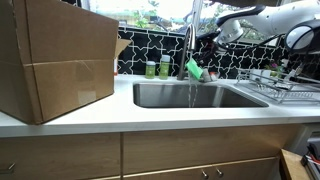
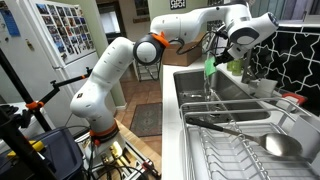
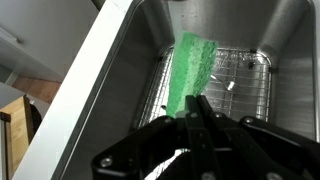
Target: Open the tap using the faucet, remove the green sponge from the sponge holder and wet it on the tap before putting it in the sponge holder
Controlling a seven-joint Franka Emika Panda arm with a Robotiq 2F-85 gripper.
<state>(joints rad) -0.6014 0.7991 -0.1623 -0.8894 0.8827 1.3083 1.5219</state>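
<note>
My gripper [image 3: 198, 112] is shut on the green sponge [image 3: 192, 65] and holds it above the steel sink basin [image 3: 285, 40]. In both exterior views the sponge [image 1: 194, 69] [image 2: 210, 68] hangs from the gripper [image 1: 204, 56] [image 2: 216, 55] right beside the tall silvery tap [image 1: 190, 28]. A thin stream of water [image 1: 190, 92] falls from the tap into the sink [image 1: 160, 95], running over the sponge. I cannot make out the sponge holder in any view.
A big cardboard box [image 1: 55, 60] stands on the counter beside the sink. Two short green containers [image 1: 157, 68] stand at the back wall. A wire dish rack [image 1: 280, 88] [image 2: 250, 140] holds utensils. A wire grid [image 3: 245, 75] lies on the sink floor.
</note>
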